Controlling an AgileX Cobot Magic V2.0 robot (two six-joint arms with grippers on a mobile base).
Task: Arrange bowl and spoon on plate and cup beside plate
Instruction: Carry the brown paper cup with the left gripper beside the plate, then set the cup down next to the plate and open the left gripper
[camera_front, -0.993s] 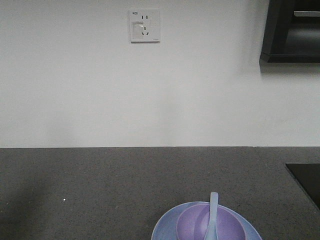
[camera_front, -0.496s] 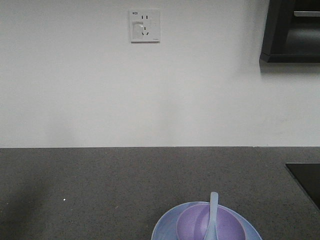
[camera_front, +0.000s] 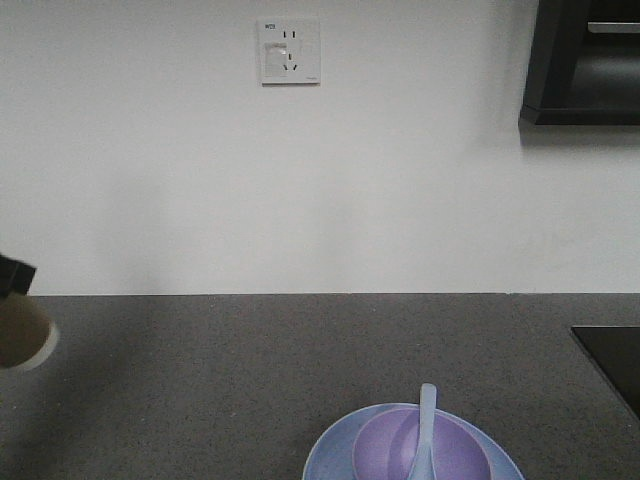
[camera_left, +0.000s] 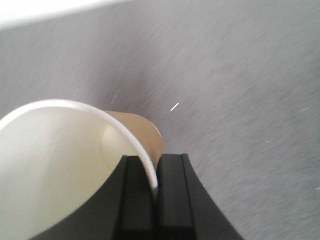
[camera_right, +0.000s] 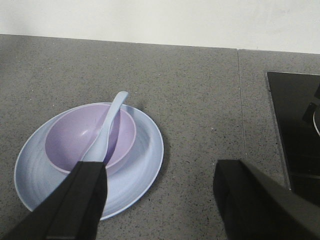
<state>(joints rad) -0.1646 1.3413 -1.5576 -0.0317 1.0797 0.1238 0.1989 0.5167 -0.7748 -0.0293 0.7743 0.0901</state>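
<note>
Newly in at front view's left edge, cup (camera_front: 22, 338) hangs over table (camera_front: 200, 360); left wrist: left claw (camera_left: 154, 187) clamped on cup rim; right wrist: right claw (camera_right: 160, 200) apart near plate (camera_right: 142, 165) w/ bowl (camera_right: 70, 140) & spoon (camera_right: 105, 130).

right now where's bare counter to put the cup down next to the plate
Bare counter lies left of the plate, and between the plate and the black cooktop. The plate itself is taken by the bowl and spoon. The cup hangs at the far left.
</note>
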